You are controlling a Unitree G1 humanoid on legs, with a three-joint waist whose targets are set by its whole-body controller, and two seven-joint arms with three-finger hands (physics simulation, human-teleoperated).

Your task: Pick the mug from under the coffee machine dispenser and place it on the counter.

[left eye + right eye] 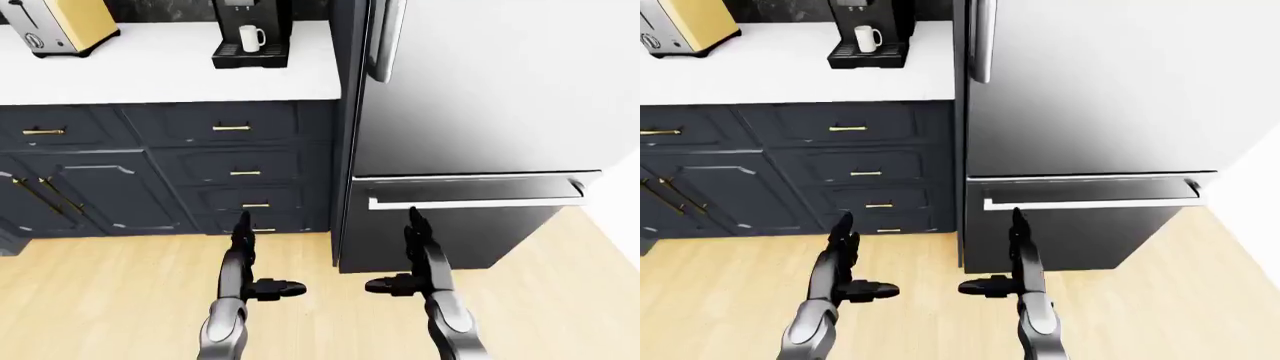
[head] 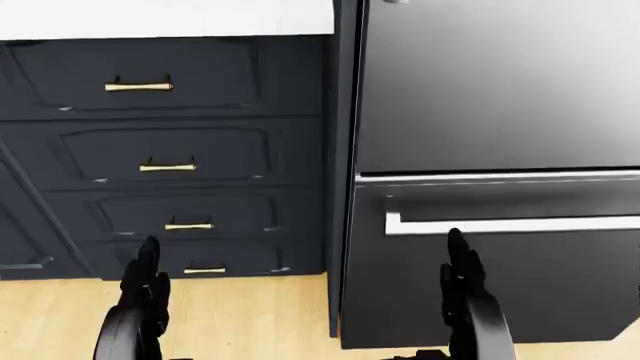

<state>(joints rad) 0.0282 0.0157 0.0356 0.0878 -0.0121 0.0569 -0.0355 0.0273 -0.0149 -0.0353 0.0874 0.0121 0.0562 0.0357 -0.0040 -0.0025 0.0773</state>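
Looking down from my left-eye view, I see the white mug (image 1: 251,37) standing upright on the drip tray of the black coffee machine (image 1: 250,34), up at about 11 o'clock in the picture. The machine sits on the white counter (image 1: 160,71), near its right end. A yellow and silver toaster (image 1: 55,26) stands on the same counter at the 10 o'clock corner, well apart from the machine.

Below the counter I see dark blue drawers (image 1: 235,154) with brass handles. A steel fridge (image 1: 480,97) fills the right half, with a long bar handle (image 1: 475,201) across its lower door. Light wood floor (image 1: 90,300) runs along the bottom.

My left robot hand (image 1: 245,259) hangs at about 7 o'clock, released, fingers straight and pointing up the picture, thumb sticking out to the right. It holds nothing. My right robot hand (image 1: 415,255) at about 5 o'clock mirrors it, released and empty, thumb sticking out to the left. Both are over the floor, far below the mug.

My head view shows only the drawers, the fridge's lower door and both sets of fingertips; the mug is out of it.
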